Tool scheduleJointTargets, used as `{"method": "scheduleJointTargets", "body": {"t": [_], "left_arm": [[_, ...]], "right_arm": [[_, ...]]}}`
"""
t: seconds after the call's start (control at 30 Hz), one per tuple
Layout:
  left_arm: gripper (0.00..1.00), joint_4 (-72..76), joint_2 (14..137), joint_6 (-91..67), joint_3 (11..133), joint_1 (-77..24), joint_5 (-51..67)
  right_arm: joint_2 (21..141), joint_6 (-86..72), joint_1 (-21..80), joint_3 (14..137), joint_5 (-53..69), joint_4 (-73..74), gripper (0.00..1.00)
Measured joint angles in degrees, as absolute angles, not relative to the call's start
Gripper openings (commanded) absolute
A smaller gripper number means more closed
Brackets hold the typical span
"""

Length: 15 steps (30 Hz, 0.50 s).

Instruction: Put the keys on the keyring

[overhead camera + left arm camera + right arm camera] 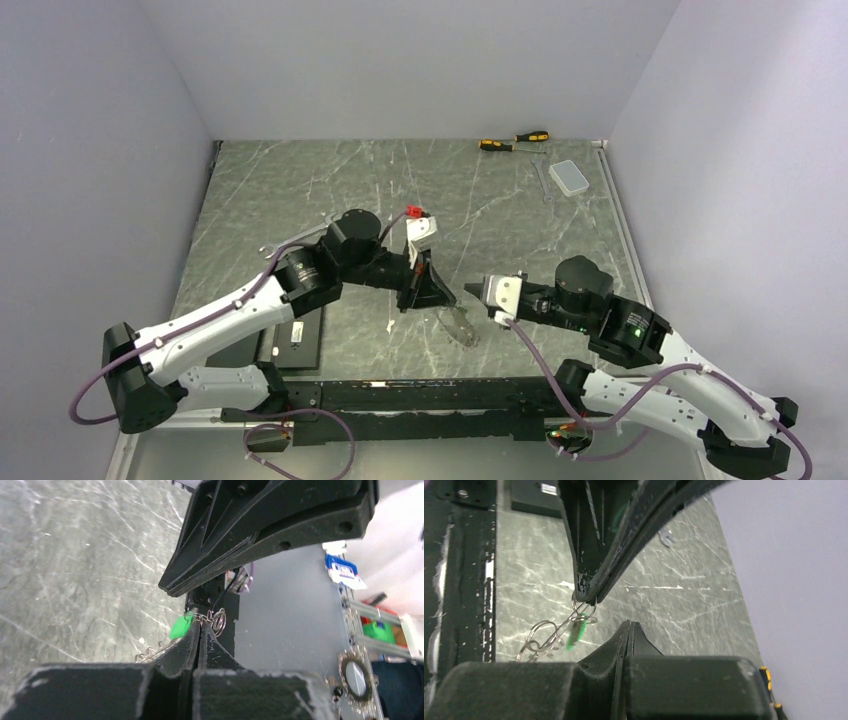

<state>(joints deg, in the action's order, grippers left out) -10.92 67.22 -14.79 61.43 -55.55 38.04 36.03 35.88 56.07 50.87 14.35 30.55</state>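
Left gripper (587,592): fingers pressed together, clamped at the very tip on a small wire keyring (218,622), held up off the marble table (300,190).
Right gripper (629,626): fingers together with nothing between them, its tip just beside the left one and apart from the wire.
Key (575,634): tiny, silver with a green head, dangling just under the pinched ring.
On the ring or not: the right wrist view is blurred here, so the key may already be threaded, or may only hang from a neighbouring loop.
Trailing loops (541,636): more thin wire rings hang below the key, towards the table.
Handling: likely very light. The wire is stiff but springy, smooth and slippery, and it will swing and twist when nudged.
Where to grip: the key is best taken by its flat green head, which leaves the blade free. The ring is best held on a short arc of its rim, clear of the split where the coil must open.
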Motion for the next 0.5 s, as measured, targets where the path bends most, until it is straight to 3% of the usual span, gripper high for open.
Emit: {"method": "scheduleJointTargets", "body": {"t": [0.17, 0.43, 0.5], "left_arm": [[0.0, -9.69, 64.27, -18.52, 60.86, -55.55, 32.1], [0.0, -11.7, 62.96, -14.59, 60.27, -55.55, 32.29], [0.0, -13.32, 62.52, -11.94, 60.29, -55.57, 33.28]], "right_arm": [[35.99, 32.6, 56.07, 49.28, 10.44, 26.94, 0.0], [34.48, 25.04, 56.03, 49.01, 8.82, 25.52, 0.49], [34.28, 22.59, 56.03, 49.25, 9.98, 25.76, 0.57]]}}
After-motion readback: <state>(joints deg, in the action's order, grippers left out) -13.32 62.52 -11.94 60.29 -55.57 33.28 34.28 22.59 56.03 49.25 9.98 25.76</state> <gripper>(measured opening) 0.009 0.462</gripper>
